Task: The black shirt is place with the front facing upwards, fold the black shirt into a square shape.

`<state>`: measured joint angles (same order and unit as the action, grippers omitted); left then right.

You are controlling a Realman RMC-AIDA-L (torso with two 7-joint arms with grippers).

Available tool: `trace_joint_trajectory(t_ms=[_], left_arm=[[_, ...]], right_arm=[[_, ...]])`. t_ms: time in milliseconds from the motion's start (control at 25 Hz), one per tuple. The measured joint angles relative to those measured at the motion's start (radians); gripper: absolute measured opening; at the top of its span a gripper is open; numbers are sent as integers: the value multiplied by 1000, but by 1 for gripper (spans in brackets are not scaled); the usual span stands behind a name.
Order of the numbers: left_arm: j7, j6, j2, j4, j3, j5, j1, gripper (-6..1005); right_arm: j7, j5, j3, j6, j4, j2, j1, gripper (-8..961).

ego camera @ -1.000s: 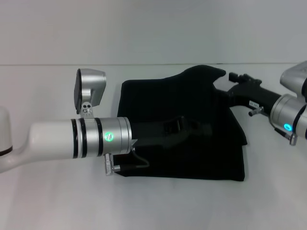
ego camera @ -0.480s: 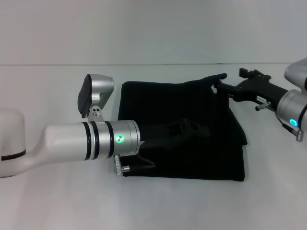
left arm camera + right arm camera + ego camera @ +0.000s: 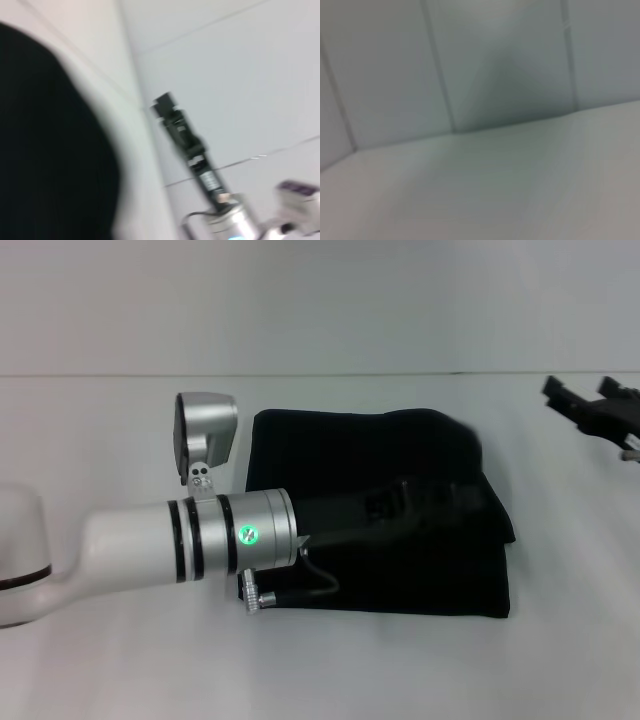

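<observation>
Your shirt point(image 3: 380, 510) now lies flat at the table's point(image 3: 100, 660) centre, folded to a rough rectangle; its raised corner at 1 o'clock has dropped since half a second ago. Your left gripper point(image 3: 455, 502) reaches low over the shirt toward 3 o'clock, and you cannot tell its finger state. Your right gripper point(image 3: 585, 400) has pulled back to 2 o'clock, clear of the shirt, prongs spread.
</observation>
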<state>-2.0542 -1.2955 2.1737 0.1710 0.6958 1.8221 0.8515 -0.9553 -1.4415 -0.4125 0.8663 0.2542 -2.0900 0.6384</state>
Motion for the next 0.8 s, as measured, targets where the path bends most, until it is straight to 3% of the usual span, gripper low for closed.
trace_joint_trajectory(t_ms=[320,560,680,800], left_arm=[[77,-246,-10,118,0,-47,-73,537],[159,-278,-25,265,-9,-48,-188,721],[266,-267,-60,279,-104,-50,-264,796],[273,-265,-73,278,-142,-50,-289,863]], right_arm=[[8,16,-26,197,0,2,-62,945],[81,-174,-187,349,4,0,-57,945],[107,-209,-252,351,-10,-6,-47,945],[104,-211,-272,311,-32,-8,-44,945]])
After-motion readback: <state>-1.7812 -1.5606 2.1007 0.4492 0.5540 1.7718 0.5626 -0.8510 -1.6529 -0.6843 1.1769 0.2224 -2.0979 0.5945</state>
